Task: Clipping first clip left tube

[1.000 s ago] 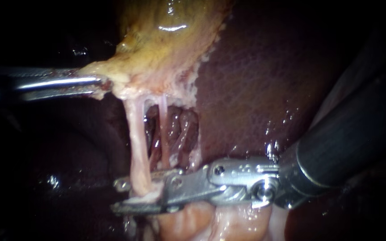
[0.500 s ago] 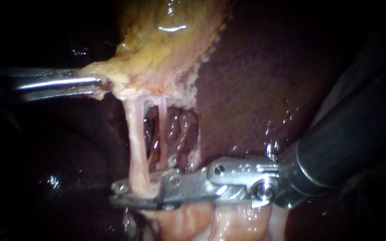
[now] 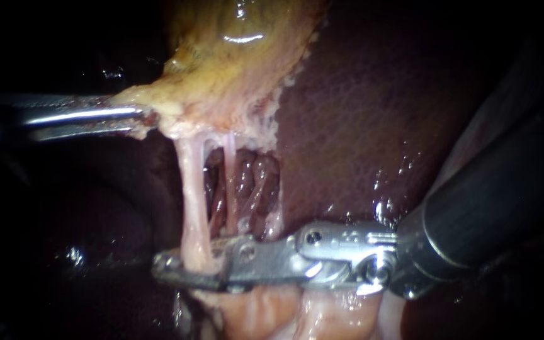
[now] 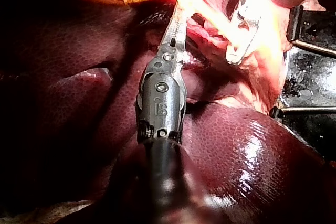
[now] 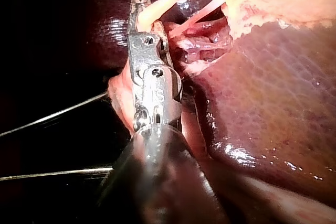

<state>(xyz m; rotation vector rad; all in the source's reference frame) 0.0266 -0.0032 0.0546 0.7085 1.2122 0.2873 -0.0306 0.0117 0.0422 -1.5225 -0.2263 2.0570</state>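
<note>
Pale left tube (image 3: 193,201) pinched in right instrument (image 3: 170,269) pincer at 7 o'clock: clip-closing step, by judgement. The left instrument (image 3: 145,118) pincer pinches gallbladder (image 3: 234,56). Next, likely: spread, withdraw straight.

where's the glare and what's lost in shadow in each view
Endoscope view: glare streak on gallbladder, wet glints on liver, left instrument half lost in black. Left wrist view: gallbladder blown out bright, broad sheen on liver. Right wrist view: sheen on liver, black beside right instrument.
</note>
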